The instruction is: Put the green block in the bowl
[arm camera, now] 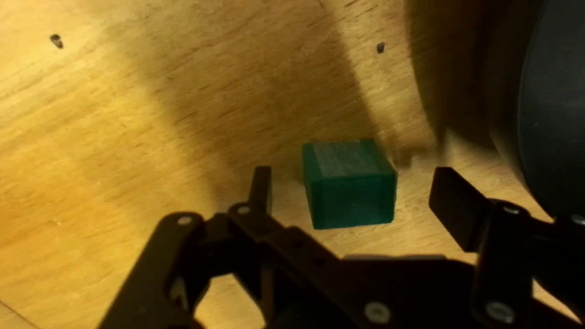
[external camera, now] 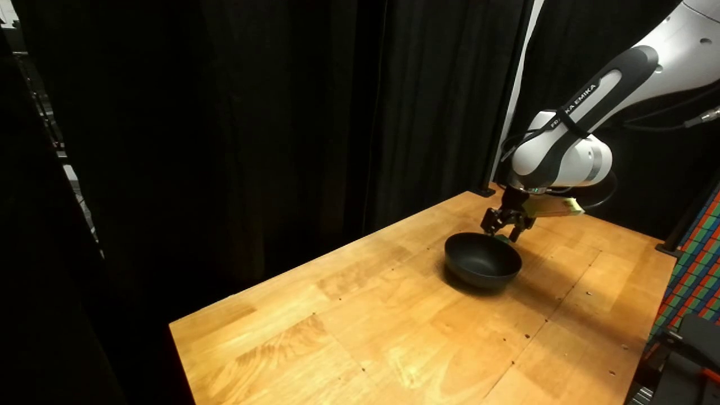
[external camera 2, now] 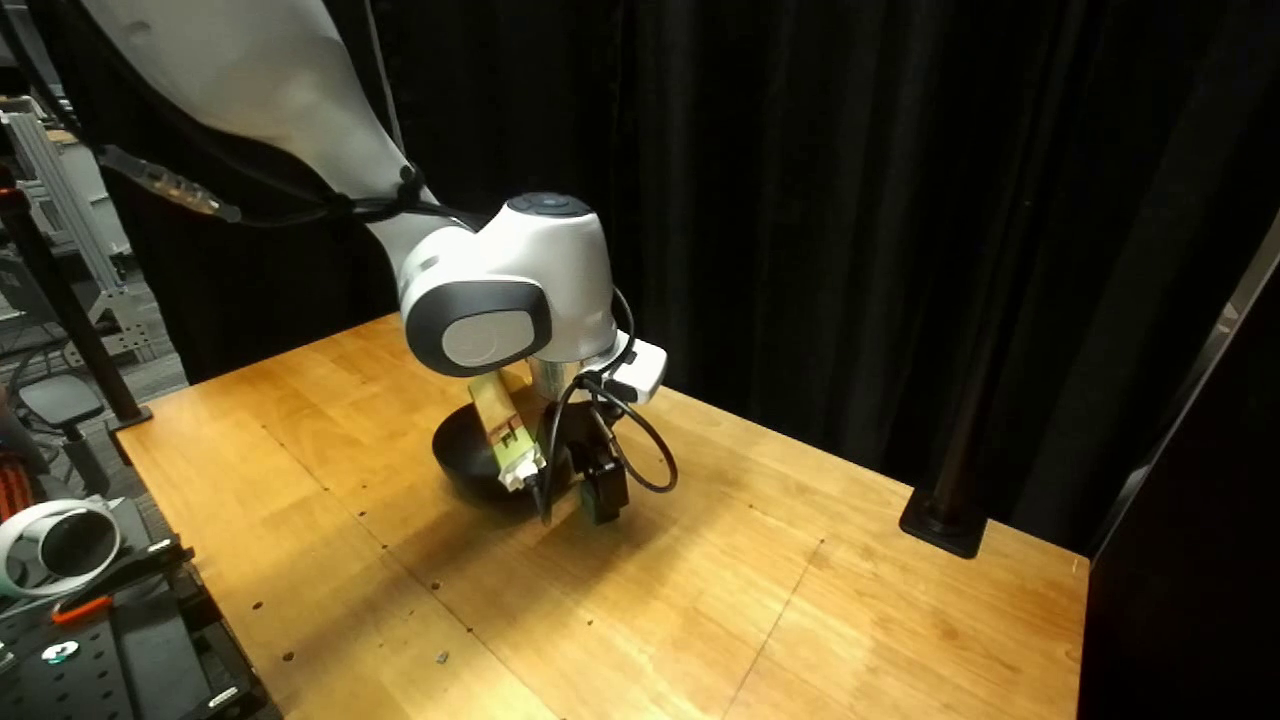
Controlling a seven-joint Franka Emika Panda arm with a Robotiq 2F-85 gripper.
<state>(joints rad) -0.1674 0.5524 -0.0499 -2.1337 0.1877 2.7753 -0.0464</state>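
Though the bowl (external camera: 482,261) shows nearly all of its black rim in an exterior view, the wrist view cuts it off at the edge, and a yellowish board (external camera 2: 500,415) on the robot's wrist hides part of it in an exterior view. Just beside the bowl, apart from it, the green block (arm camera: 352,201) rests on the wooden desk (external camera: 394,337). The end effector (arm camera: 351,185) is down by the bowl too, its black fingers (arm camera: 457,205) spread wide on either side of the block, with a gap at each. One finger shows between the block and the bowl; whether it touches the bowl, I cannot tell. From outside, the block (external camera: 502,238) is hard to make out: just a green sliver past the bowl's rim in an exterior view. Black curtains (external camera: 281,112) hang behind the bowl, too dark for most of their folds to show.

Higher than the bowl, the white arm (external camera: 675,62) is cut off in both exterior views; its lettering (external camera: 584,97) reads "FR" and "KA EMIKA", a black strap (external camera: 572,124) hiding what lies between. Near the bowl, the block's upper face bears a pale patch (arm camera: 345,159) like a label, and any print on it is too blurred to read. The board in front of the bowl carries a dark mark, too small to make out.
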